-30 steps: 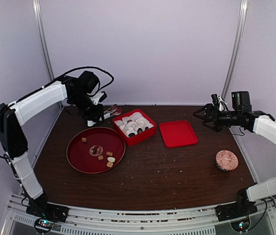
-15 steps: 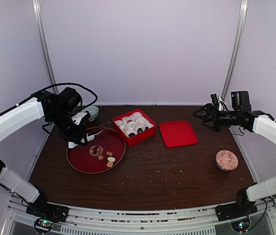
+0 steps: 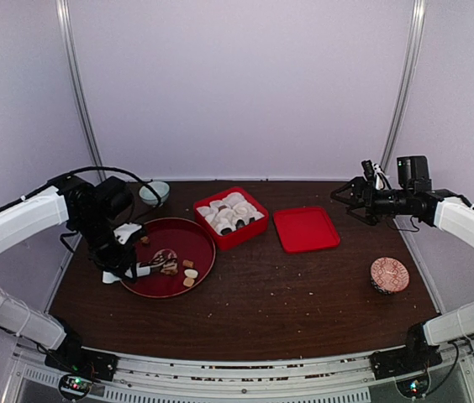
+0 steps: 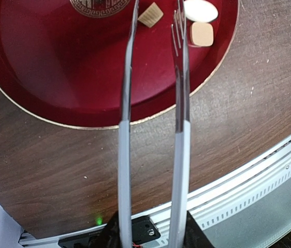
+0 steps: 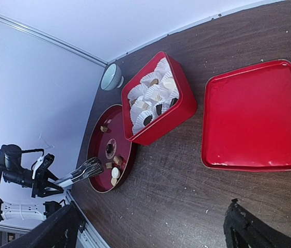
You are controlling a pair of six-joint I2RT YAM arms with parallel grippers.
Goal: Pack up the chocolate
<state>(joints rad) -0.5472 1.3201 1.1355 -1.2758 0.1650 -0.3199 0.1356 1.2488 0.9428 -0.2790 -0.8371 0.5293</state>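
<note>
Several chocolate pieces (image 3: 188,273) lie on a dark red round plate (image 3: 140,256): a white one (image 4: 200,10), a tan one (image 4: 202,33) and a tan cube (image 4: 150,14). My left gripper (image 3: 122,262) is shut on metal tongs (image 3: 155,268) at the plate's near left edge. The tongs (image 4: 179,103) stand apart with nothing held between them, tips beside the white and tan pieces. A red box (image 3: 230,217) holds white paper cups, some with chocolate in them. My right gripper (image 3: 342,197) is open and empty, high above the table's right side.
The red lid (image 3: 306,228) lies flat to the right of the box. A pink patterned bowl (image 3: 389,274) sits at the right. A small pale bowl (image 3: 155,193) stands at the back left. The metal front rail (image 4: 269,170) runs along the table's near edge.
My left arm has swung from the back of the table toward the near side with the tongs. Their tips are now low over the plate by the chocolates. The right arm has not moved.
</note>
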